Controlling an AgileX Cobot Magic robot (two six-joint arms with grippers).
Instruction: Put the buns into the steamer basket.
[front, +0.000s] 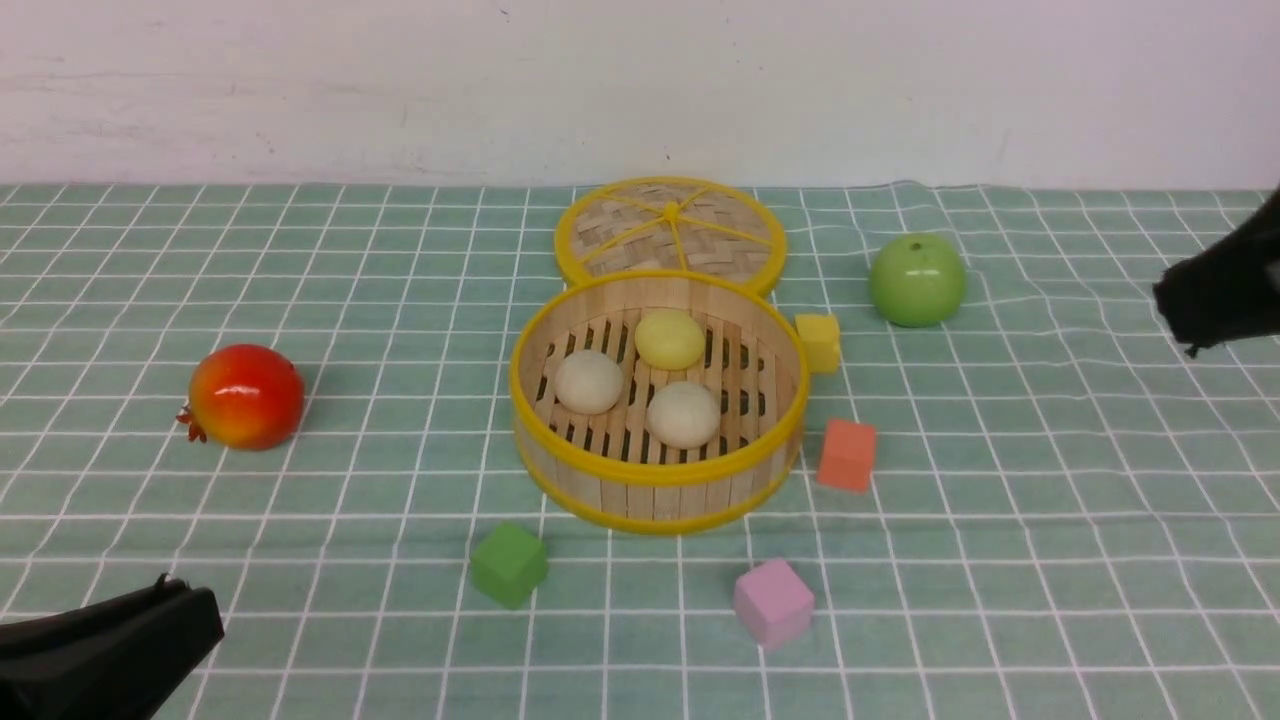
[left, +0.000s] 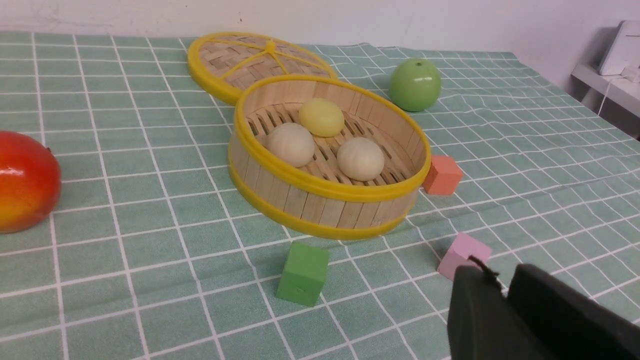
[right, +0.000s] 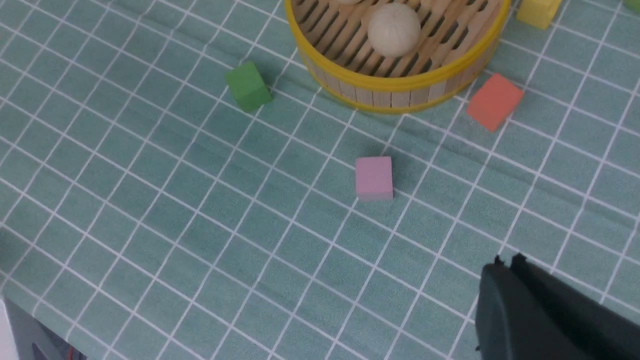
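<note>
The right gripper (right: 506, 261) is sitting closed and empty, above bare cloth well clear of the steamer basket (front: 657, 478). The left gripper (left: 500, 272) is hanging in front of the pomegranate; its jaws look nearly together, though I cannot tell for sure. All three buns (front: 683, 414) are resting inside the basket.

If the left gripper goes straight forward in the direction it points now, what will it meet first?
Judging by the left wrist view, the left gripper points nearly level, high above the table, so it would probably pass over the cubes and meet nothing on the table. Depth is uncertain.
</note>
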